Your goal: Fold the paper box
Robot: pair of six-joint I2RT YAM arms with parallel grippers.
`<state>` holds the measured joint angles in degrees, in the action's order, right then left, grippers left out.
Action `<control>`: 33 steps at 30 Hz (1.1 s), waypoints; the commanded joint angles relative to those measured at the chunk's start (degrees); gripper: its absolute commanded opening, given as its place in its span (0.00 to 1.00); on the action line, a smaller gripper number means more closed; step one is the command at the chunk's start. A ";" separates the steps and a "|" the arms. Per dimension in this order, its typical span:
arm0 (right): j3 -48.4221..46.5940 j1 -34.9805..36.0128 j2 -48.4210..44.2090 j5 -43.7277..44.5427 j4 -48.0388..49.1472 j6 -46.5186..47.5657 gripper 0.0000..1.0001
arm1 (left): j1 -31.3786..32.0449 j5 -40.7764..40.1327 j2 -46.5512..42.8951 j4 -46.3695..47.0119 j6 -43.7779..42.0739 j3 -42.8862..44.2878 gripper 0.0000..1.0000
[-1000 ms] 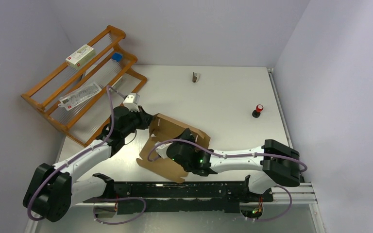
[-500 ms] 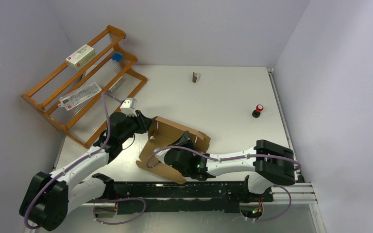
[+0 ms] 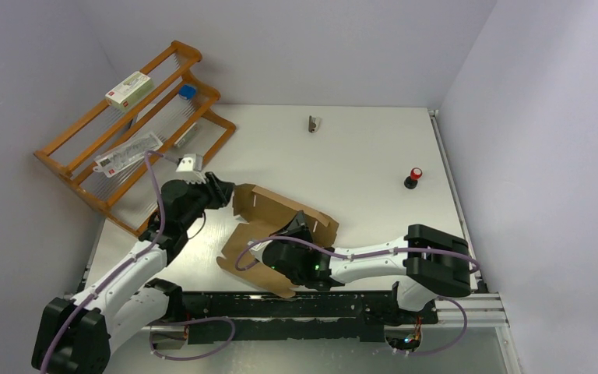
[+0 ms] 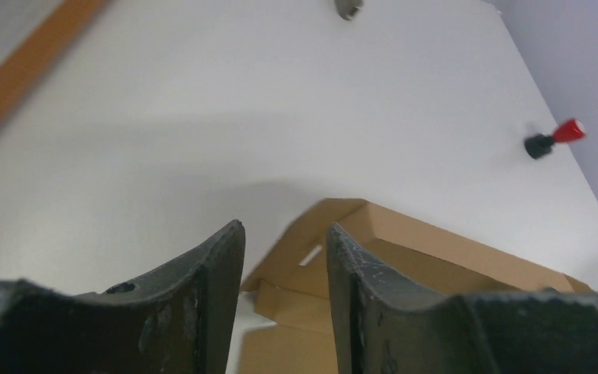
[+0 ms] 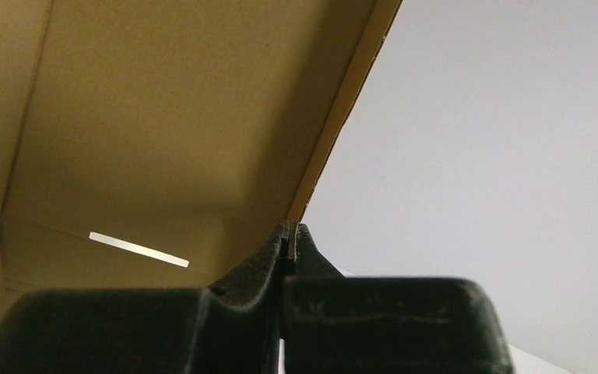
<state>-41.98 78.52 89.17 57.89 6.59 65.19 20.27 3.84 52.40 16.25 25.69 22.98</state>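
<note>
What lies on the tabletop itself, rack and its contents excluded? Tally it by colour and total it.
Brown: 1, the paper box
Red and black: 1, the knob
Grey: 1, the small object
Total: 3

A wooden rack [image 3: 181, 53] leans at about ten o'clock of the white table [image 3: 358, 156], carrying a white carton with red print [image 3: 129, 88] on its upper tier, a small blue object [image 3: 188, 91] just beside it at four o'clock, and a clear packet [image 3: 128, 153] lower down. A small grey object [image 3: 312, 123] (too small to identify) lies near twelve o'clock, and a red-capped black piece [image 3: 413, 177] sits toward two o'clock.
</note>
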 commanded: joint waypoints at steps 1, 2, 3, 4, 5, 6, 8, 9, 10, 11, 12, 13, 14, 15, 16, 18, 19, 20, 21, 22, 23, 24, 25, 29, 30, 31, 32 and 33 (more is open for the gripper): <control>0.31 0.56 -1.22 -0.69 -2.26 -0.22 0.00 | -3.97 -2.32 0.96 1.49 -2.59 1.82 0.49; 0.17 0.53 -1.27 -0.64 -2.49 -0.26 0.00 | -4.68 -2.71 2.19 1.85 -2.94 2.01 0.49; 0.14 0.57 -1.39 -0.68 -2.54 -0.13 0.00 | -5.42 -2.74 3.26 2.12 -3.14 2.21 0.49; 0.18 0.58 -1.47 -0.68 -2.47 0.09 0.00 | -5.95 -2.17 4.47 2.50 -3.45 2.44 0.49; 0.33 0.58 -1.56 -0.60 -2.12 0.57 0.00 | -6.35 -1.64 5.89 3.05 -3.65 2.61 0.49; 0.40 0.58 -1.81 -0.55 -1.81 0.96 0.00 | -6.65 -1.32 7.27 3.56 -3.88 2.77 0.49; 0.24 0.66 -2.09 -0.71 -1.76 1.23 0.00 | -7.31 -0.64 10.20 4.31 -4.68 3.15 0.49; 0.11 0.67 -2.19 -0.81 -1.82 1.33 0.00 | -7.68 0.02 11.49 4.84 -5.02 3.31 0.48; 0.02 0.66 -2.28 -0.84 -1.91 1.30 0.00 | -8.03 1.32 12.92 5.71 -5.32 3.34 0.48; -0.03 0.70 -2.26 -0.89 -1.93 1.38 0.00 | -8.32 2.60 14.16 6.71 -5.58 3.42 0.48; -0.10 0.73 -2.24 -0.90 -2.04 1.57 0.00 | -8.46 4.10 15.42 7.55 -5.77 3.61 0.48; -0.12 0.71 -2.20 -1.02 -2.02 1.66 0.00 | -8.49 5.40 16.63 8.06 -6.12 3.89 0.48; -0.12 0.81 -2.16 -1.08 -1.94 1.81 0.00 | -8.49 6.76 17.65 8.28 -6.41 4.30 0.48; -0.12 0.82 -2.15 -1.11 -1.93 1.84 0.00 | -8.49 8.13 18.67 8.35 -6.86 4.72 0.48; -0.12 0.84 -2.15 -1.09 -1.81 2.00 0.00 | -8.49 9.66 19.49 8.36 -7.40 5.05 0.48; -0.12 0.82 -2.23 -1.26 -1.54 2.29 0.00 | -8.49 13.08 20.96 9.17 -8.02 5.38 0.47; -0.12 0.84 -2.36 -1.48 -1.48 2.31 0.00 | -8.49 14.70 21.51 9.72 -8.52 5.46 0.47; -0.05 0.83 -2.33 -1.61 -1.35 2.39 0.00 | -8.49 16.75 21.91 10.72 -8.87 5.21 0.46; -0.04 0.84 -2.27 -1.74 -1.29 2.39 0.00 | -8.49 18.43 22.21 11.86 -9.05 4.78 0.45; -0.11 0.83 -2.20 -1.77 -1.38 2.40 0.00 | -8.49 20.15 22.17 13.13 -8.87 4.20 0.44; -0.12 0.80 -2.16 -1.81 -1.29 2.44 0.00 | -8.49 21.68 21.95 14.24 -8.75 3.55 0.43; -0.08 0.77 -2.15 -1.76 -1.12 2.48 0.00 | -8.49 23.01 21.58 15.41 -8.59 2.83 0.42; -0.04 0.78 -2.20 -1.78 -0.87 2.61 0.00 | -8.49 24.24 21.14 16.28 -8.46 2.17 0.41; 0.29 0.84 -2.06 -1.91 0.43 3.34 0.00 | -8.41 26.86 19.22 17.65 -7.82 0.30 0.38; 0.43 0.84 -2.07 -1.88 0.92 3.63 0.00 | -8.41 27.19 18.77 18.00 -7.58 -0.35 0.38; 0.48 0.84 -2.08 -2.01 1.18 3.77 0.00 | -8.41 27.53 18.33 18.14 -7.47 -0.81 0.38; 0.56 0.84 -2.02 -2.13 1.39 3.80 0.00 | -8.41 27.92 17.94 18.20 -7.28 -1.26 0.37; 0.58 0.84 -1.93 -2.13 1.67 3.95 0.00 | -8.41 28.35 17.46 18.27 -7.02 -1.73 0.37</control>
<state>-41.98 78.87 87.88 57.10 6.68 67.61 12.19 27.09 72.05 30.11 18.46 23.05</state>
